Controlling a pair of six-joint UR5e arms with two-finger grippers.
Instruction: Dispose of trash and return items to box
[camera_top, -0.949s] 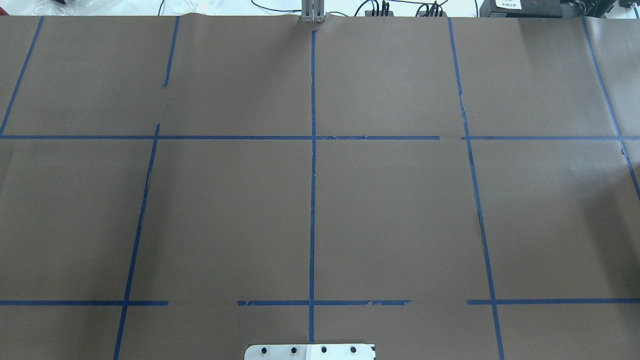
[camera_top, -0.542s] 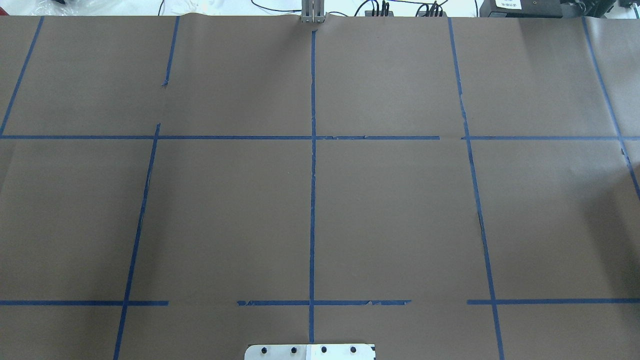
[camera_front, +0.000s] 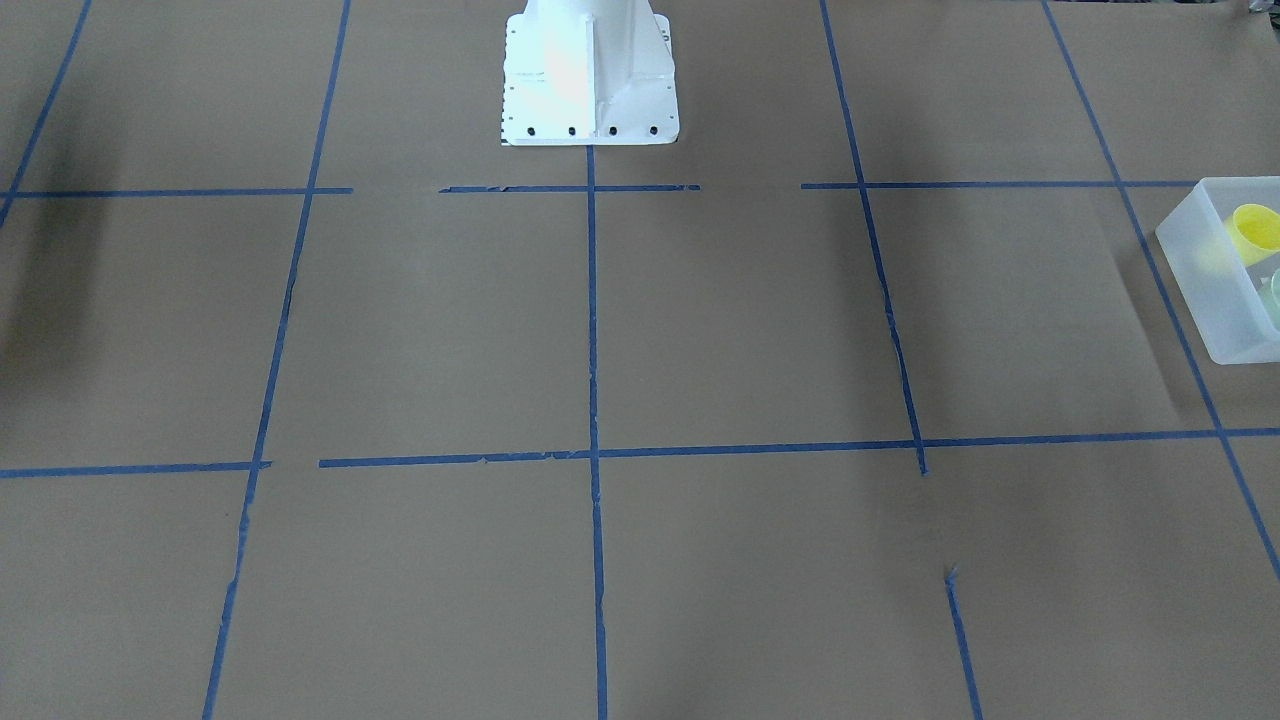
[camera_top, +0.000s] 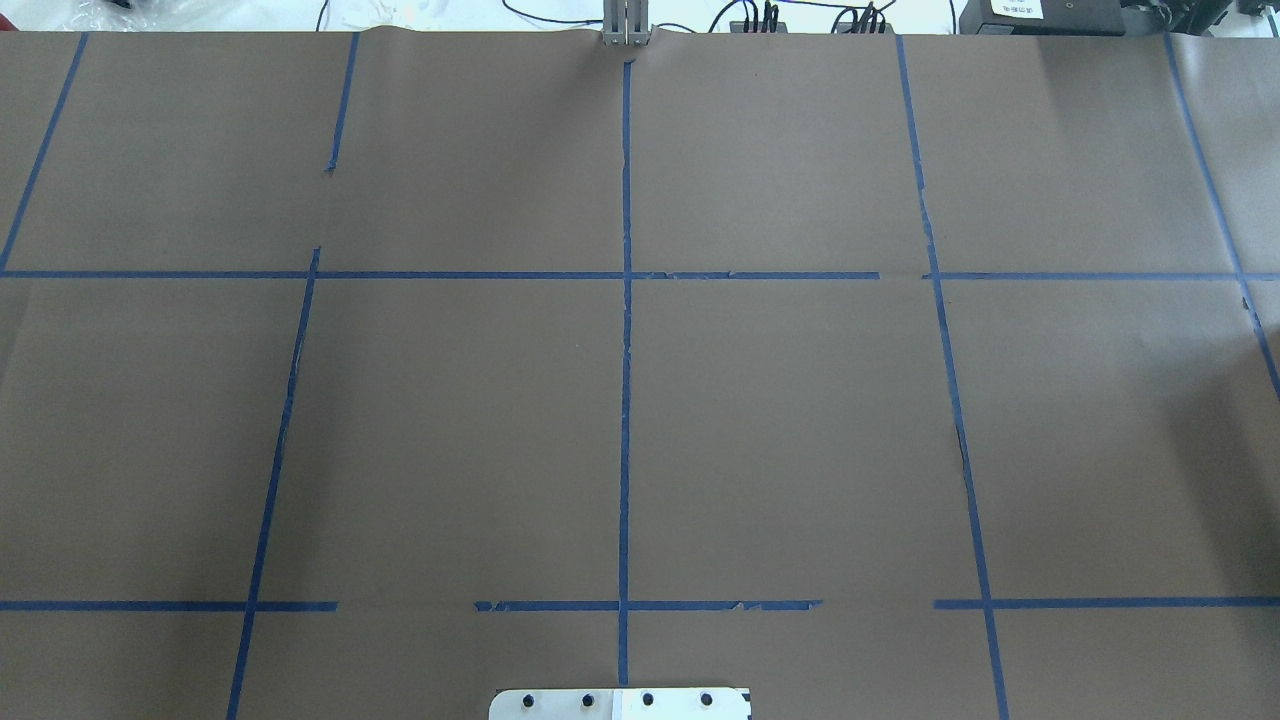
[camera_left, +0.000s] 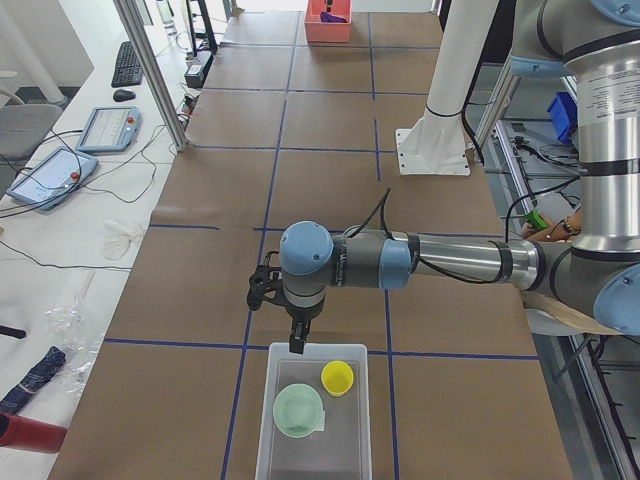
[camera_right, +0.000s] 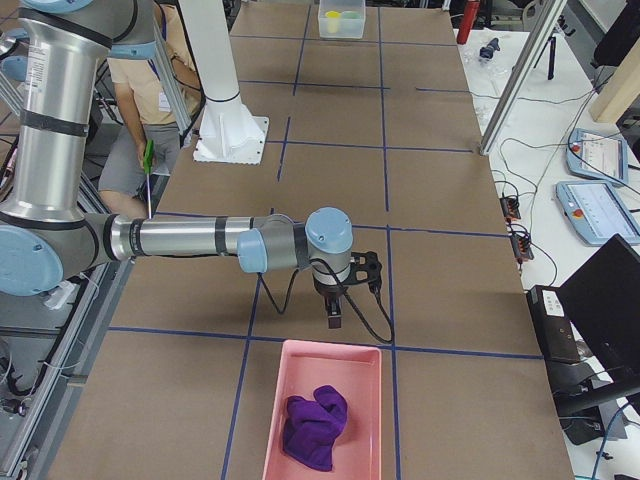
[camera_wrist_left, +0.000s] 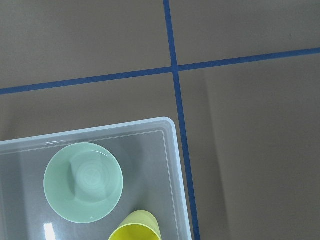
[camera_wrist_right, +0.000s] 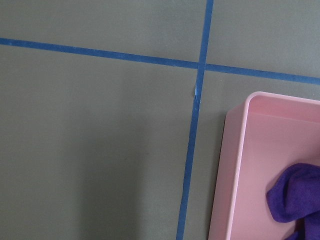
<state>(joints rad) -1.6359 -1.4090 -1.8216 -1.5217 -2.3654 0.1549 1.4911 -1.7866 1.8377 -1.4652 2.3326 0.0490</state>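
Left pincer (camera_left: 296, 346) and right pincer (camera_right: 335, 320) at opposite ends of the tabletop (camera_top: 800, 400), each pointing down near a container.

Left pincer hangs just at one short end of the frosted white box (camera_left: 263, 440), which stands on the brown paper beside a crossing of blue tape lines (camera_wrist_left: 174, 66). Inside the box, close together, lie the yellow cup (camera_left: 337, 377) and the pale green bowl (camera_left: 299, 410), bowl mouth up. Right pincer hangs near the end of a pink tray (camera_right: 272, 420) that holds a crumpled purple cloth (camera_right: 315, 425). How far either pincer is spread cannot be told: both show only small, from the side views, and neither wrist view shows the fingers.
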